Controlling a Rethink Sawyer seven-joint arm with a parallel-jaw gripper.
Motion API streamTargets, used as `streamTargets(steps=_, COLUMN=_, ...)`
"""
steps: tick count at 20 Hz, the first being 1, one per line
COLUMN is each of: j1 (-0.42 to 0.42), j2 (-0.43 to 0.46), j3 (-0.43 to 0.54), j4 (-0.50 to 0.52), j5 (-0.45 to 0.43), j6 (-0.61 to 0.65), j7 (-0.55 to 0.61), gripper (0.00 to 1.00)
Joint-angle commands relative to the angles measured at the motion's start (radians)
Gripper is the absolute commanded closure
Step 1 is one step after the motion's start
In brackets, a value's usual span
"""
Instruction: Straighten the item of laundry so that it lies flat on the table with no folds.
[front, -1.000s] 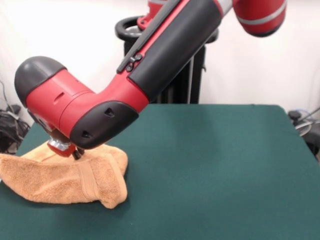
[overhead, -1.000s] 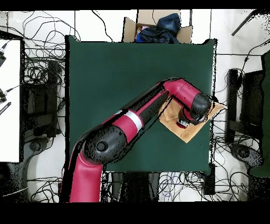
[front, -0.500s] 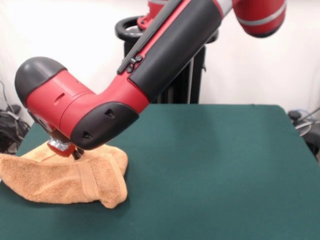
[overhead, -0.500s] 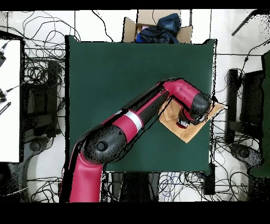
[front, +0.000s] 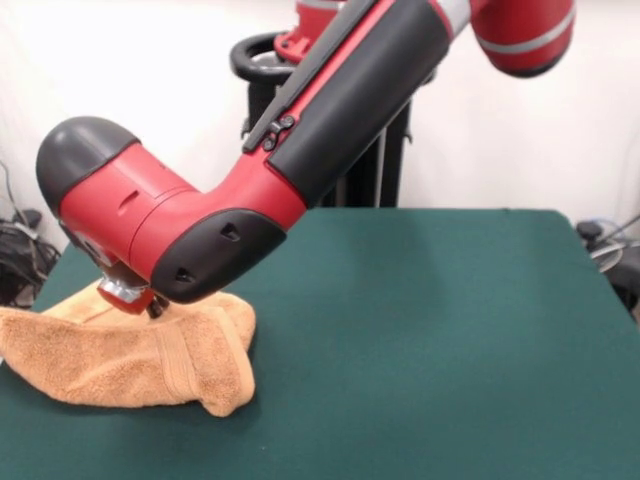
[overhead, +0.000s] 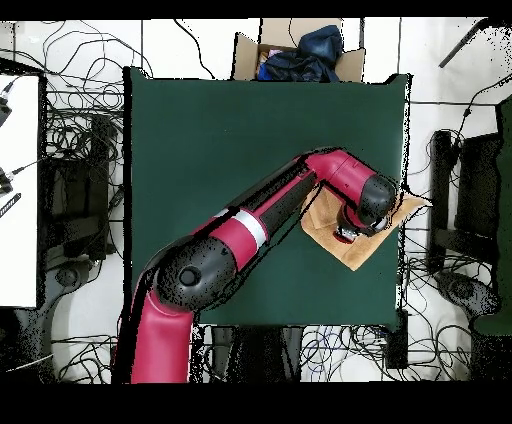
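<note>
The towel (front: 130, 350) is lying doubled over near one edge of the green tabletop (front: 430, 340), a thick fold bulging along its side and one corner hanging just past that edge. The hand (front: 152, 307) is pressing down onto the towel's top, beneath the arm's wrist; whether it is open or closed cannot be told. Straightening is judged barely begun: the folded layers are remaining to be opened and spread flat
</note>
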Motion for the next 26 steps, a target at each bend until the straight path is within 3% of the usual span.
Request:
streamTargets(steps=1, j1=0.021, j2=0.079, j3=0.122, j4=-0.036, j5=0.021, j6=-0.092, j7=0.188, gripper=1.0)
streamTargets(steps=15, j1=0.046, j2=0.088, j3=0.111, j4=0.012, j5=-0.03, j6=-0.144, j7=0.182, gripper=1.0)
streamTargets(steps=26, j1=0.063, j2=0.072, j3=0.121, j4=0.034, j5=-0.017, j6=-0.187, j7=0.19, gripper=1.0)
